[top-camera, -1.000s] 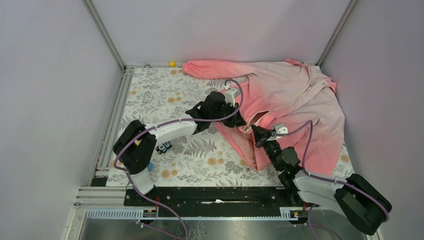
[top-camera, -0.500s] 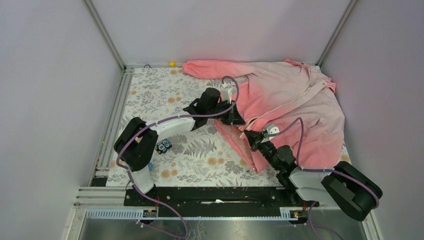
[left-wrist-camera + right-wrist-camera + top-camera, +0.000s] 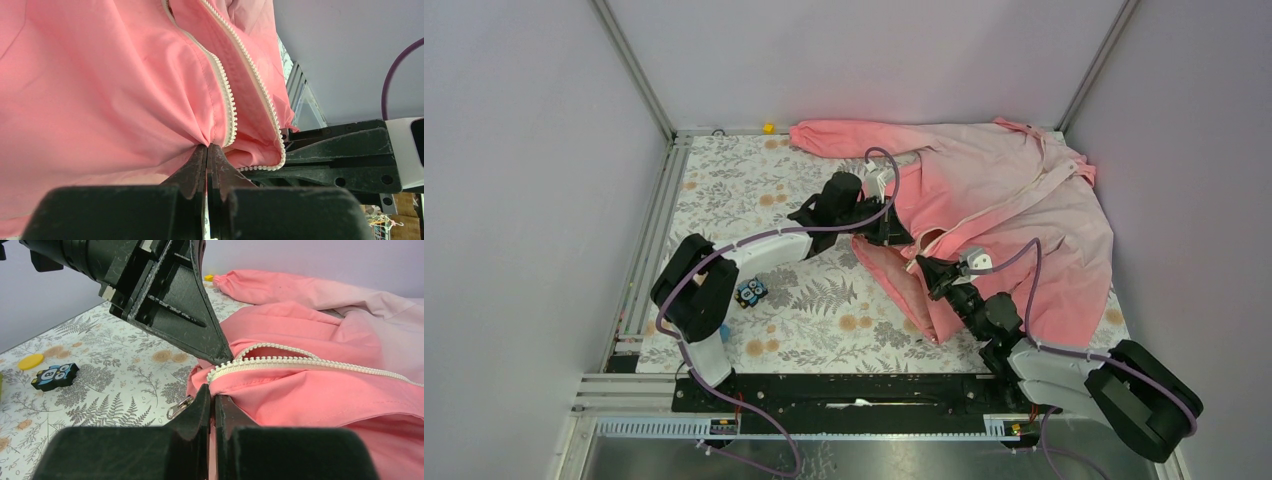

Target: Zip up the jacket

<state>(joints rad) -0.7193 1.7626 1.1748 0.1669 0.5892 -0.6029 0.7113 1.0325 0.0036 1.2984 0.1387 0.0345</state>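
Left claw (image 3: 207, 147): clenched; its two black fingers pinch a fold of pink cloth just beside one row of white teeth.
Right claw (image 3: 214, 396): clenched on the jacket's front edge, gripping the cloth directly under the other row of teeth.
Claws, relative position: close together at the lower end of the front opening; in each wrist view the other claw fills part of the frame, its tip near the cloth.
Zipper (image 3: 280, 361): white, with the two rows separate and unjoined; they run away from the claws toward the collar.
Zipper pull (image 3: 180, 407): small metal tab hanging from the cloth edge, just left of the right claw's fingers.
Jacket (image 3: 1014, 200): spread over the far right part of the table, deep pink near the claws and paler toward the collar; one sleeve lies along the far edge.
Table (image 3: 754, 190): covered with a leaf-and-flower print.
Toy block (image 3: 751, 293): dark, with a printed face, on the print near the left arm, well apart from the jacket.
Yellow disc (image 3: 31, 361): flat on the print, just beside the block.
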